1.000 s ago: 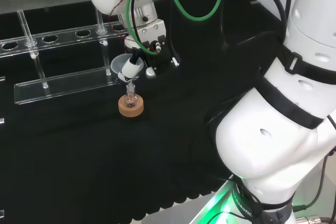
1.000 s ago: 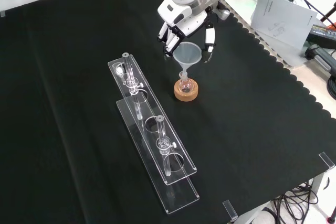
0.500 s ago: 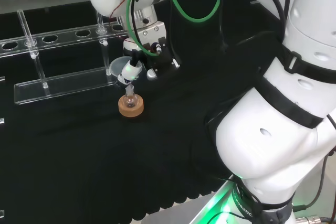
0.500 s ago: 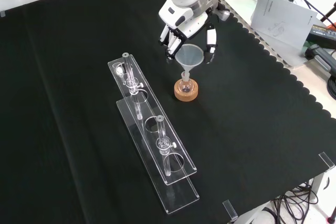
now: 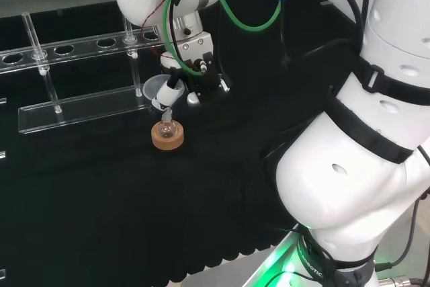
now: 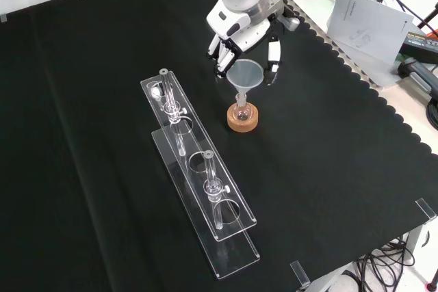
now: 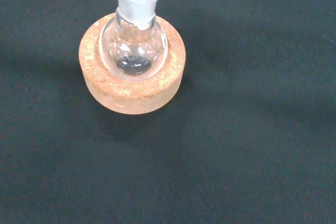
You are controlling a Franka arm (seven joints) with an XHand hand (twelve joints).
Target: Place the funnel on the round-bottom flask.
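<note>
A clear funnel [image 6: 245, 73] stands upright with its stem inside the neck of the small round-bottom flask [image 6: 240, 109], which rests in a cork ring [image 6: 243, 123]. The hand [image 6: 241, 27] hangs over the funnel, fingers on one side of the cone and the thumb on the other, curled about its rim. In the head view a white fingertip [image 5: 172, 87] lies against the funnel [image 5: 154, 90] above the flask [image 5: 166, 128]. The wrist view shows the flask [image 7: 134, 45] in the cork ring [image 7: 131, 95], a dark speck on its bottom and the stem in its neck.
A long clear test-tube rack [image 6: 198, 182] lies to the left of the flask in the front view, at the back left [image 5: 74, 109] in the head view. Papers [image 6: 366, 22] lie beyond the cloth's scalloped edge at the top right.
The funnel has sunk a little, its stem going into the flask's neck. The hand has turned slightly and stays around the cone.
</note>
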